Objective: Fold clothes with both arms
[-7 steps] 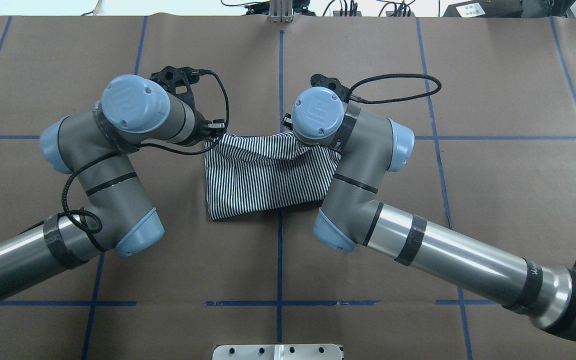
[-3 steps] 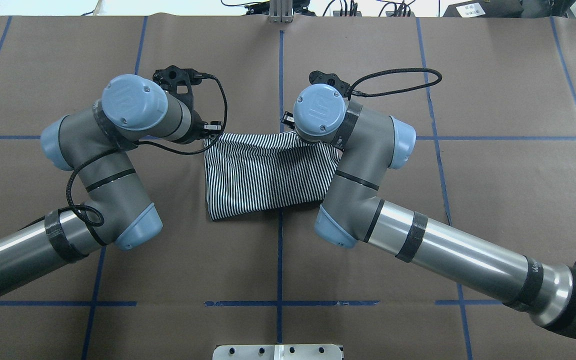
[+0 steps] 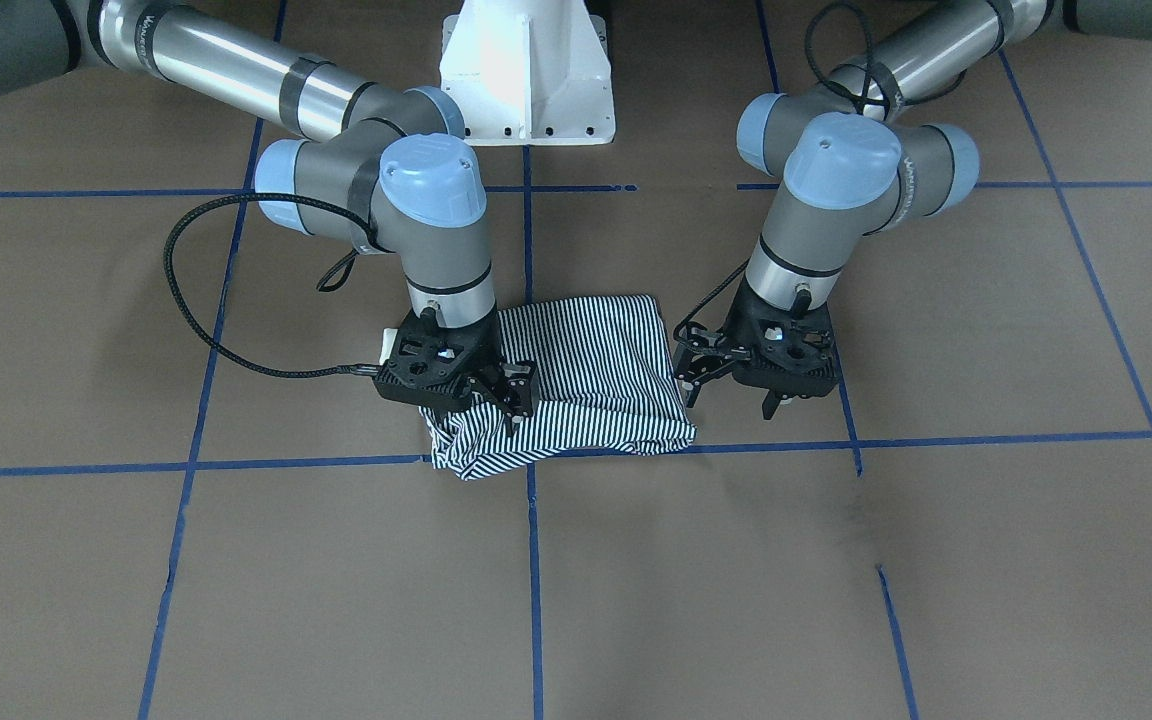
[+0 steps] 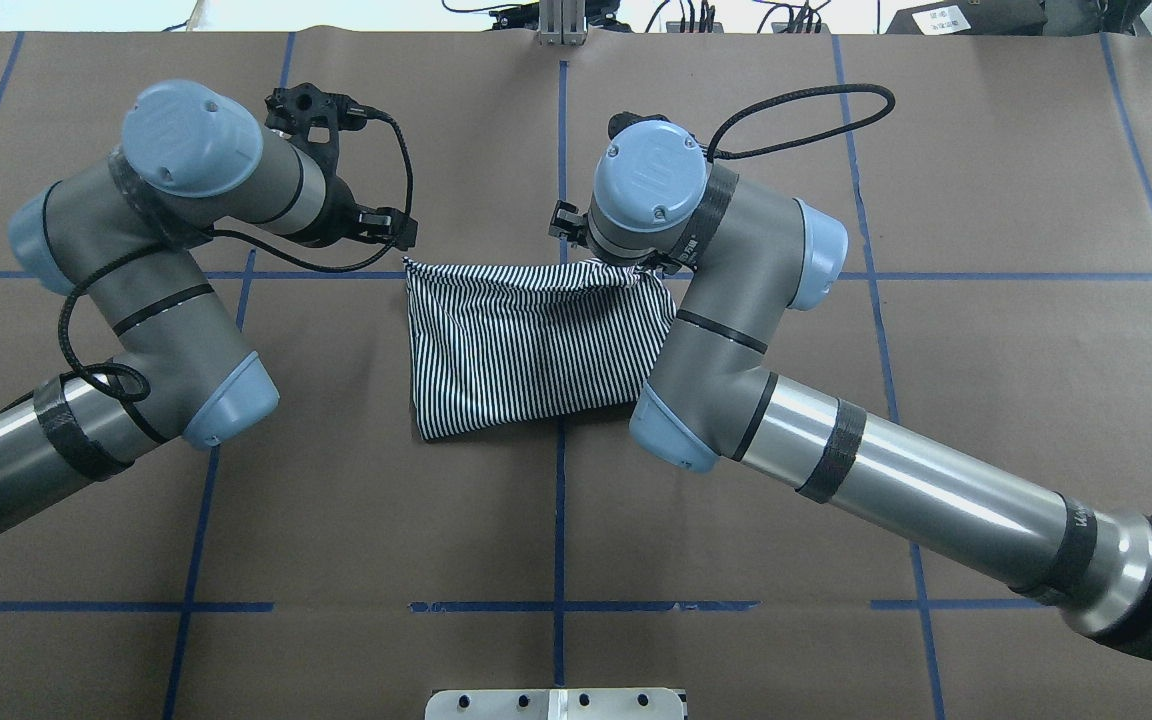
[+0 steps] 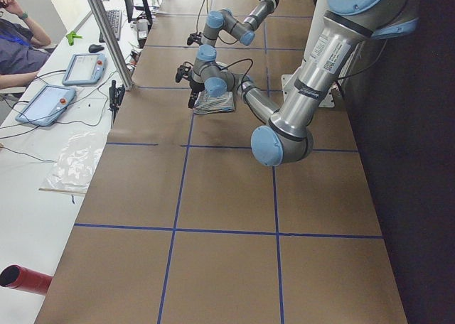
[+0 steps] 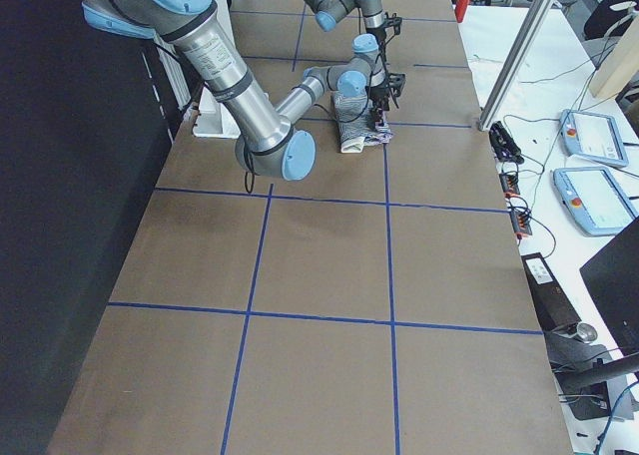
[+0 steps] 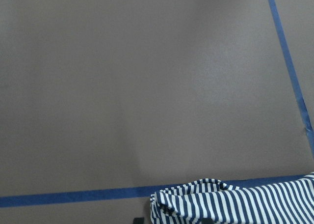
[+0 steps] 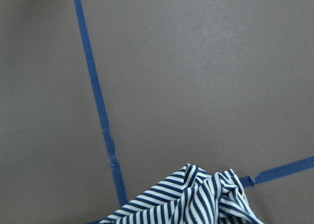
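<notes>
Your striped polo shirt [image 4: 526, 345] lies folded into a rough rectangle on the brown table [image 4: 986, 380], between your two grippers. Your right gripper [image 3: 508, 398] is open just above the shirt's edge farthest from the robot's base, at the corner on its own side. The cloth bunches into a peak right under it, which the right wrist view shows. Your left gripper [image 3: 729, 400] is released, with its fingers spread and nothing in them. It hangs just beside the shirt's other far corner without touching it. In the left wrist view that rumpled corner sits just below the gripper, beside a blue tape line [image 7: 73, 197].
</notes>
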You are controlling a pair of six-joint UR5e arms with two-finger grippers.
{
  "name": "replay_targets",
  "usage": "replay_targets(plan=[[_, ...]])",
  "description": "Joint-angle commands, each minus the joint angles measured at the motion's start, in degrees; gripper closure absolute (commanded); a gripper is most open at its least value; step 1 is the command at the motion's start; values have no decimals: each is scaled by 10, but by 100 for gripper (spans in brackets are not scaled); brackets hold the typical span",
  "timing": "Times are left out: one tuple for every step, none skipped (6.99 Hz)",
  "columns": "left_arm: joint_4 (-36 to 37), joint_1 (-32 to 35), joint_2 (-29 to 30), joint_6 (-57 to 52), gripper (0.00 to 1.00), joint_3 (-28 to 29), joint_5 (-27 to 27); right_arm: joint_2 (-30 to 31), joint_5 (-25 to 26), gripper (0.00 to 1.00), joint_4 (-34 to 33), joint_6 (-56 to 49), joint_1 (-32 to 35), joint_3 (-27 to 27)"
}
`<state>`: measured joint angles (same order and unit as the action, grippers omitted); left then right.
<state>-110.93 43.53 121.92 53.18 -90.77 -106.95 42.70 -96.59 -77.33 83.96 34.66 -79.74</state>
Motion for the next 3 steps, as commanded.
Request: replay_targets(plan=[[-3,4,-4,-5,0,-1,-5,-2,20,0,-1,-8,-33,-9],[-3,4,-4,-4,0,-3,-5,-2,35,0,-6,-47,-49,-2],[-3,4,-5,-3,0,-5,-5,-9,75,0,-37,-97,-67,5]])
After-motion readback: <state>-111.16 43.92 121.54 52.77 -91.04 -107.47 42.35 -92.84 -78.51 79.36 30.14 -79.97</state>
